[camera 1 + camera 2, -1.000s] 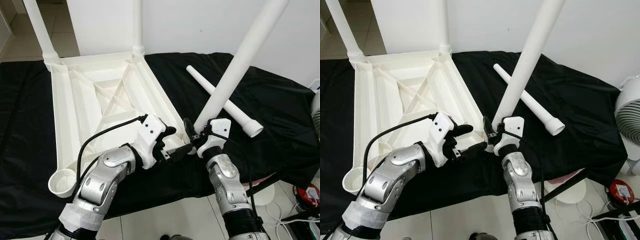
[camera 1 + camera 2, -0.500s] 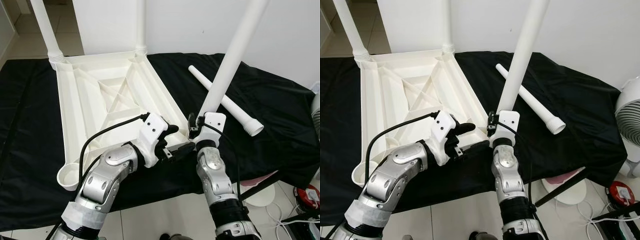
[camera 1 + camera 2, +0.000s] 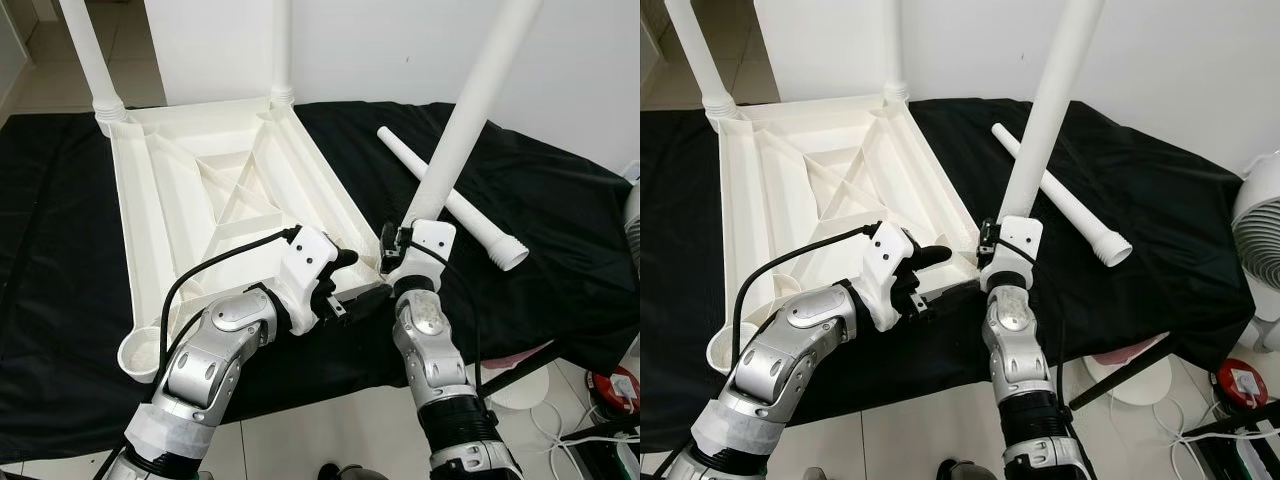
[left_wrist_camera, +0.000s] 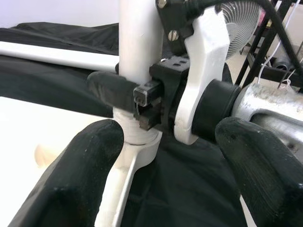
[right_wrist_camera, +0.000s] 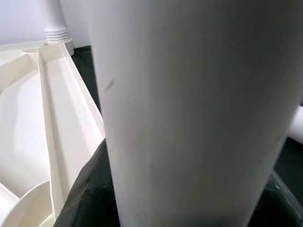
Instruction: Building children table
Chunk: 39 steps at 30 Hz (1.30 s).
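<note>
Black cloth (image 3: 560,210) covers the bench, and on it the white children's tabletop (image 3: 200,200) lies upside down toward the far left corner, two legs already upright in its far sockets. Right gripper (image 3: 392,262) is clenched on a third white leg (image 3: 465,110), standing tilted at the tabletop's near right corner socket. Left gripper (image 3: 362,283) hovers beside that corner with fingers (image 4: 75,179) spread, and a spare leg (image 3: 455,205) lies toward the bench's right edge.
</note>
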### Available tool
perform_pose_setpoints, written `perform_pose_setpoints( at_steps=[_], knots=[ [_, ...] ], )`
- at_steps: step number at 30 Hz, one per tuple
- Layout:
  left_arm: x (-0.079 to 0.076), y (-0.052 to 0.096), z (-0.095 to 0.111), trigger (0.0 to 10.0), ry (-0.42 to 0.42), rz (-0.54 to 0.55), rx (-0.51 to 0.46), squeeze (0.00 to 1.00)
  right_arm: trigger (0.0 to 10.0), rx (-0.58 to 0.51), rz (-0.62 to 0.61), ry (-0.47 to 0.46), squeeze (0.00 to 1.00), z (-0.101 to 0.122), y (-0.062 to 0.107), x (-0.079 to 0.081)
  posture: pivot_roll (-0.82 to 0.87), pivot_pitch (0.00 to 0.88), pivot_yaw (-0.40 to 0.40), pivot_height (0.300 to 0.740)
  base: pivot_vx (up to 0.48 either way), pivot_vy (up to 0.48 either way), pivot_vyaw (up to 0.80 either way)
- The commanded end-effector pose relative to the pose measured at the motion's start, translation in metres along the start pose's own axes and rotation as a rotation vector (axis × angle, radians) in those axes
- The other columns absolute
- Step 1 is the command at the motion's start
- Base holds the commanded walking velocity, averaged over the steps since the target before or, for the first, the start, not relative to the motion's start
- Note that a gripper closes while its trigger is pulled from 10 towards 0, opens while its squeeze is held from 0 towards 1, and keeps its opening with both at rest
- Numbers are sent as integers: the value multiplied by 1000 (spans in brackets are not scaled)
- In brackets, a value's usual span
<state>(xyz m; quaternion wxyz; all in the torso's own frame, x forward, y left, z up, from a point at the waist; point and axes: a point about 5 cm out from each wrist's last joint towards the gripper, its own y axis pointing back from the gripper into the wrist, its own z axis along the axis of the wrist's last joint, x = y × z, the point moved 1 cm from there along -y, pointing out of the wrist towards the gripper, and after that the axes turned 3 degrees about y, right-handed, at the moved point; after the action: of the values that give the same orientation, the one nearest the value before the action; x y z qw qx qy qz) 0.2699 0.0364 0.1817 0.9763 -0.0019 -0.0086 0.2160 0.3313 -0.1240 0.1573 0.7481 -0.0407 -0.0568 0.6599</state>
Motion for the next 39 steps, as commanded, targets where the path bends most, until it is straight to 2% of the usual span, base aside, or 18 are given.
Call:
perform_pose_setpoints(
  at_steps=[1,3,9,18,21,22,23,24,27,29,33,34,35,36,39],
  knots=[
    [2,-4,2,10000,-4,54,-7,0,10000,-62,-7,17,0,20,-4,-5,53,93,-64,740,0,0,0],
    [3,-6,3,10000,-7,50,-9,0,10000,-121,-4,11,0,41,-7,-6,48,90,-62,740,0,0,0],
    [3,-9,6,10000,-13,46,-21,0,10000,-176,3,13,0,56,-8,-5,45,89,-61,740,0,0,0],
    [3,-14,13,10000,-20,42,-49,0,10000,-166,26,34,0,56,-10,-8,51,85,-64,740,0,0,0],
    [2,-19,25,10000,21,-2,-87,0,10000,-81,64,116,0,41,-16,-26,47,85,-60,740,0,0,0],
    [2,-19,25,10000,21,-2,-87,0,10000,-81,64,116,0,41,-16,-26,47,85,-60,740,0,0,0],
    [1,-20,30,10000,49,-22,-103,1000,10000,-48,68,134,0,37,-19,-31,42,83,-56,740,0,0,0],
    [1,-20,30,10000,49,-22,-103,1000,10000,-48,68,134,0,37,-19,-31,42,83,-56,740,0,0,0],
    [3,-22,48,10000,54,-32,-153,1000,10000,-7,115,171,0,33,-23,-35,42,77,-54,740,0,0,0],
    [10,-26,56,10000,1,45,-167,1000,10000,1,181,197,0,32,-23,-29,45,73,-55,740,0,0,0],
    [12,-27,58,10000,12,56,-173,1000,10000,5,206,204,0,31,-23,-27,47,69,-55,740,0,0,0],
    [15,-29,62,10000,8,78,-188,682,10000,8,248,207,0,31,-22,-22,48,66,-55,740,0,0,0],
    [17,-31,66,10000,35,84,-201,0,10000,14,306,213,0,30,-20,-16,48,60,-55,740,0,0,0],
    [21,-34,72,10000,40,101,-218,0,10000,24,367,198,0,30,-18,-11,47,58,-55,740,0,0,0],
    [24,-36,78,10000,49,116,-232,0,10000,27,431,176,0,31,-15,-6,47,54,-55,740,0,0,0]
  ],
)
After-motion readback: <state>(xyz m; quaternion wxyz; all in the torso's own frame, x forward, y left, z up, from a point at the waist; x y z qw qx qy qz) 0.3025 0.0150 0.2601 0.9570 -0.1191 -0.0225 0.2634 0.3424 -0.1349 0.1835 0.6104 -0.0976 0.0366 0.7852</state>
